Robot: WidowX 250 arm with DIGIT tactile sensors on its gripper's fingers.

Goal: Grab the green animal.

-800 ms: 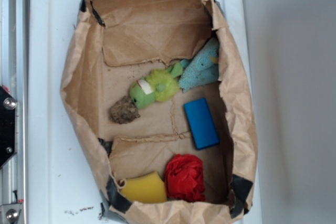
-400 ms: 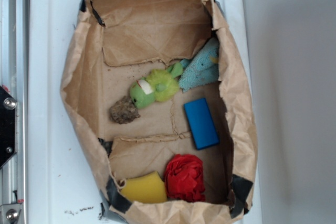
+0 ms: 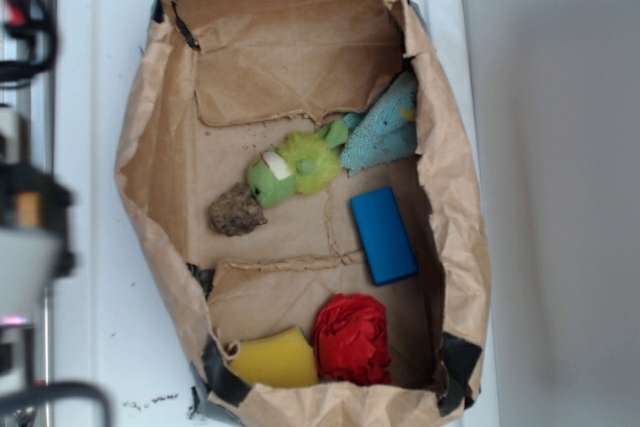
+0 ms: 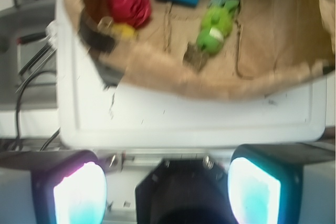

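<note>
white tray (image 3: 90, 67): holds the whole setup; bare rim all round the bag.
paper bag (image 3: 150, 147): torn open, brown liner w/ raised crumpled walls; all the items lie inside.
arm: blurred dark/grey mass at left edge of ext. view, outside the bag, well apart from the target.
gripper (image 4: 167, 190): wrist view shows two lit pads wide apart, nothing between them, so spread & empty; sits off the tray's near edge, not yet over the bag.
teal cloth (image 3: 385, 127): against right bag wall, touching the target's far end.
blue block (image 3: 383, 235): flat, just below-right of target, apart from it.
red crumpled thing (image 3: 352, 339): bottom end, beside yellow sponge (image 3: 275, 359).
green animal (image 3: 295, 165): mid bag floor, lying tilted, white patch toward lower left. Wrist view: (image 4: 216, 23).
brown lump (image 3: 237, 212): touching or nearly touching target's lower-left end.
risk 1: bag wall stands between gripper & toy; low approach could snag/drag the paper, shifting everything.
risk 2: lump & cloth crowd both ends; grip along the length could catch a neighbour. Across the body looks safer.
risk 3: soft fuzz; shallow pinch may slip.
vs earlier: arm absent from ext. view 0.4 s ago, now in at left edge; items in bag unmoved.
</note>
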